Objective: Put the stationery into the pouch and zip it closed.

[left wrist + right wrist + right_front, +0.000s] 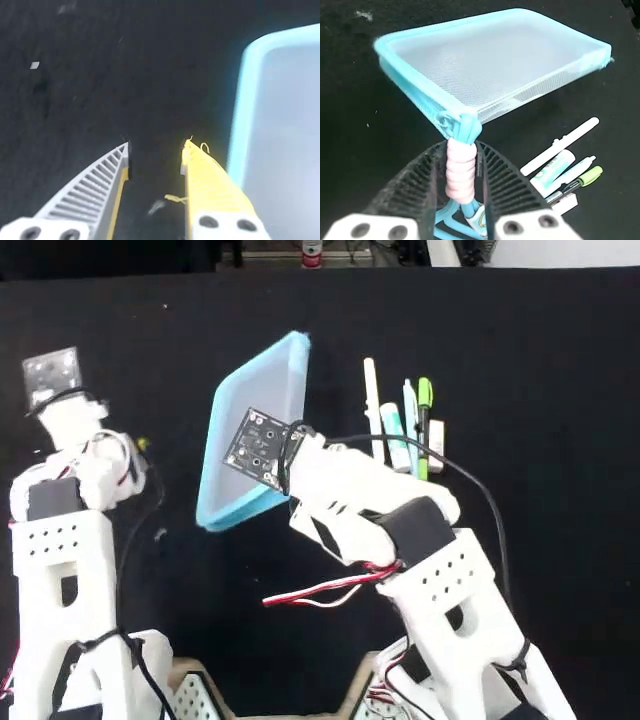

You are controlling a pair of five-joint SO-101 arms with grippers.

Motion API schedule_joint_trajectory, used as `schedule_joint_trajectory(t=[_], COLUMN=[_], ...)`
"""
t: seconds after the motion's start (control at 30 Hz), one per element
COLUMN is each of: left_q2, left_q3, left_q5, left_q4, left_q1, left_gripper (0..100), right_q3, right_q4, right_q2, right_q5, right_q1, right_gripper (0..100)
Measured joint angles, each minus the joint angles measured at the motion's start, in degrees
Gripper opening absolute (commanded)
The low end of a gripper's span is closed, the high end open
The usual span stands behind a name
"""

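The right jaws are clenched on the pink pull (460,170) at one corner of the pouch (495,60). The pouch sits near the middle of the counter (540,330) and appears tilted, with that corner raised. I cannot tell whether its far edge touches the counter. The left jaws are released and empty, hovering over bare counter just beside the pouch's blue rim. The pens (411,430) lie in a row on the counter near the pouch, on the right arm's side, all outside it. I therefore judge the step in hand to be opening the zip. To do it well, I draw the pull along the line of the zip, not upward, since an upward draw would likely only lift the light pouch. Before drawing, I bring the left jaws onto the rim and pinch the fabric to anchor it. I grip the pull on its wrapped middle, where it looks thickest, to limit slip. I run the zip far enough that the mouth gapes wider than the longest pen, and I steer the pouch clear of the pens so none is knocked askew.
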Motion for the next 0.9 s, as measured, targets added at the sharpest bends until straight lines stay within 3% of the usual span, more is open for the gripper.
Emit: schedule_joint_trajectory(t=[0.2, 0.37, 0.6, 0.9], left_q2=[-0.6, -0.9, -1.3, -1.3], left_q3=[-0.5, 3.3, 8.4, 9.3], left_q5=[-0.1, -0.1, -0.1, 0.2], left_q4=[0.6, 0.6, 0.6, 0.6], left_q1=[9.5, 11.2, 18.7, 13.6], left_gripper=[18, 18, 18, 18], right_q3=[-6.2, -11.8, -10.7, -10.6], right_q4=[0.2, -0.8, -11.8, -13.5], right_q2=[0.0, 0.0, -0.1, -0.2], right_q5=[0.0, -0.3, -8.6, -13.2], right_q1=[0.0, 0.0, 0.0, -6.6], right_gripper=[1.1, 1.1, 1.1, 1.1])
